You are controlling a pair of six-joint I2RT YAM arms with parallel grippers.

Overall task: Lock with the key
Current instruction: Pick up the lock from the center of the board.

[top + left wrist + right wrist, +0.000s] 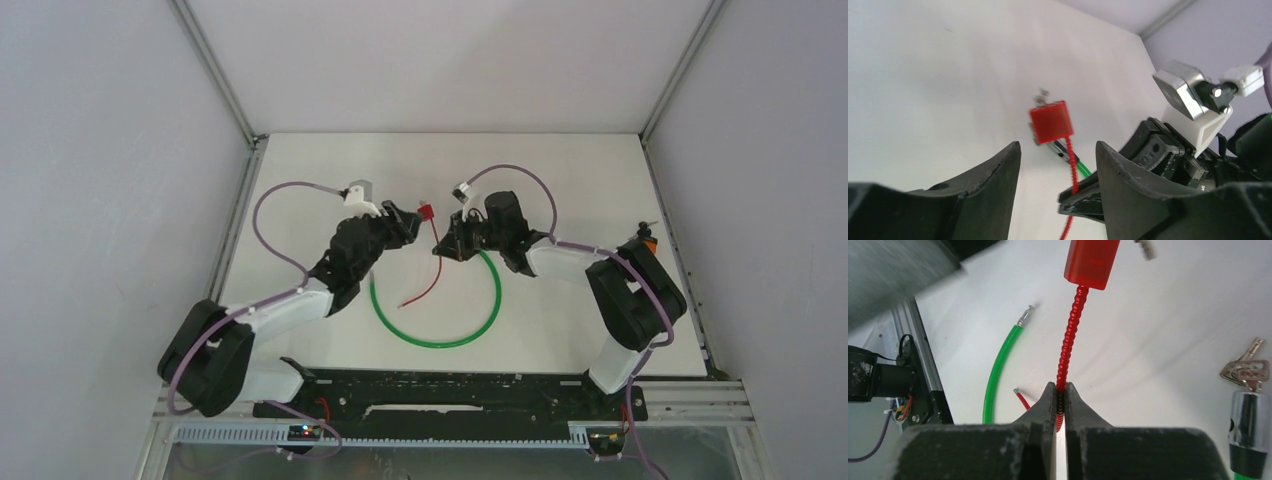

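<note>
**Table point(560, 180).** White surface, walled on three sides, both arms bolted at its near edge.

**Red lock body point(1050, 121).** Small red block a little to the far side of the table's middle, between the two grippers. It is held clear of the surface. A small metal piece point(1042, 93) sits at its far end, too blurred to identify.

**Red cable point(1070, 325).** Ribbed cable that leaves the red lock body and runs toward the near edge. Its free end point(1020, 397) has a small metal tip and lies inside the green loop.

**Right gripper point(1059, 388).** Reaches in from the right edge, with its jaws pinched tight on the red cable a short way below the body.

**Left gripper point(1058, 150).** Reaches in from the left edge, just beside the red lock body. Its jaws are spread wide and hold nothing; from its own camera the body shows in the gap between them.

**Green cable point(480, 325).** Lies flat as an open loop between the table's middle and its near edge. One end carries a metal tip point(1027, 316).

**Chrome cylinder point(1245, 415).** Sits on the other end of the green cable, beneath the right gripper.

**Keys point(1243, 367).** A small bunch at the top of the chrome cylinder, well apart from the red lock body.
</note>
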